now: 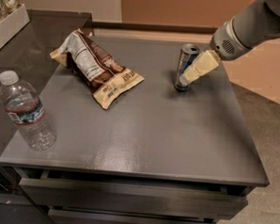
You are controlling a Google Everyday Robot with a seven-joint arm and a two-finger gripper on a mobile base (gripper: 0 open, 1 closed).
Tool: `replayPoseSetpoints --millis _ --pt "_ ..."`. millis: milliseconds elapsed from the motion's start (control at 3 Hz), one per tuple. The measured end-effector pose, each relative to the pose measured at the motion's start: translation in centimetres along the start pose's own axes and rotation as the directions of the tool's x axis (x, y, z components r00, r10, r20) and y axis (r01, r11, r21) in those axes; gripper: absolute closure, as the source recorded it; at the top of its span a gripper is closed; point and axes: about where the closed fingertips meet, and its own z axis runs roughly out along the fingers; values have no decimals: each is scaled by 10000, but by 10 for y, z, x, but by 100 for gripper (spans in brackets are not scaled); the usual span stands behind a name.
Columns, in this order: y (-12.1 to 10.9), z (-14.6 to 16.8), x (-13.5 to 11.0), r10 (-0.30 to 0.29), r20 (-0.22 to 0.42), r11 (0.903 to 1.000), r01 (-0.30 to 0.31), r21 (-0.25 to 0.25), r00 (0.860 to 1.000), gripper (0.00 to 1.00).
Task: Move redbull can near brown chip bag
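Silver-blue, your redbull can stands back right on the grey table, well apart from the brown chip bag, open tabletop between. Your gripper is in front of it; grasp, you cannot tell.

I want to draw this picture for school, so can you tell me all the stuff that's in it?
table: 1, dark grey, middle, holds the things below
brown chip bag: 1, brown, white and tan, lying back left
redbull can: 1, silver and blue, back right
water bottle: 1, clear with white cap, standing front left
drawers: 2, grey, under the tabletop
box: 1, white, far left counter
arm: 1, grey, top right
gripper: 1, cream, in front of the can
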Motion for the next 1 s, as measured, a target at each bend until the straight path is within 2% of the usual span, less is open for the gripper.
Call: replayPoseSetpoints --millis 333,1000 --pt "-4 17 -13 148 454 9999 -144 -92 9989 2" --pt "-7 28 -29 269 927 9996 -256 -151 9953 47"
